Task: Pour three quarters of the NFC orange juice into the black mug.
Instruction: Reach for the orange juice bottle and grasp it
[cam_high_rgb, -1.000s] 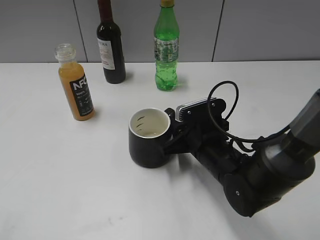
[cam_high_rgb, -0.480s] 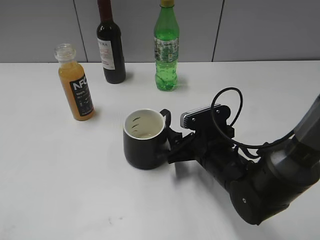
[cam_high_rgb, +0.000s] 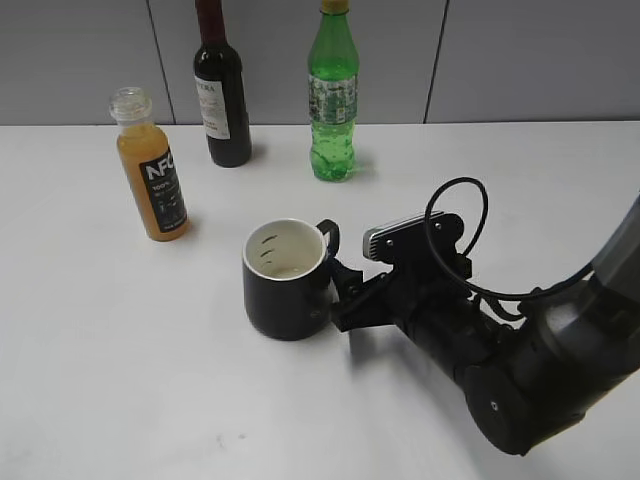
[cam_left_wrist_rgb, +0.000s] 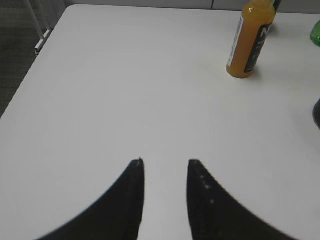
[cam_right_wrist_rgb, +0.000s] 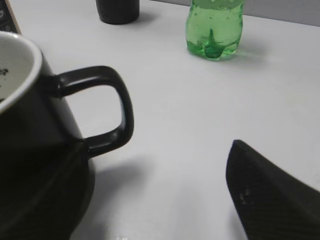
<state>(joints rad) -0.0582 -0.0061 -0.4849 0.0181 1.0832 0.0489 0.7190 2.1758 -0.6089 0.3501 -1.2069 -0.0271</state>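
Beside black mug (cam_high_rgb: 286, 280), right claw (cam_high_rgb: 340, 290) gapes.

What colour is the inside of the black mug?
White, with a few dark specks on the wall of the black mug; the exterior view shows it best.

The mug (cam_right_wrist_rgb: 35, 165) fills the left side of the frame, black outside with a white inside showing at the upper left, a few dark specks on that white wall. Its loop handle (cam_right_wrist_rgb: 107, 110) juts toward the centre, and white worktop (cam_right_wrist_rgb: 200, 125) shows through the loop. One dark finger (cam_right_wrist_rgb: 265, 195) rises from the lower right corner, well apart from the handle, with bare worktop between them. A second finger is hard to make out against the mug's dark body at the lower left. At the top, right of centre, stands the base of a green bottle (cam_right_wrist_rgb: 215, 30). The foot of a dark bottle (cam_right_wrist_rgb: 117, 10) sits at the top, left of centre.
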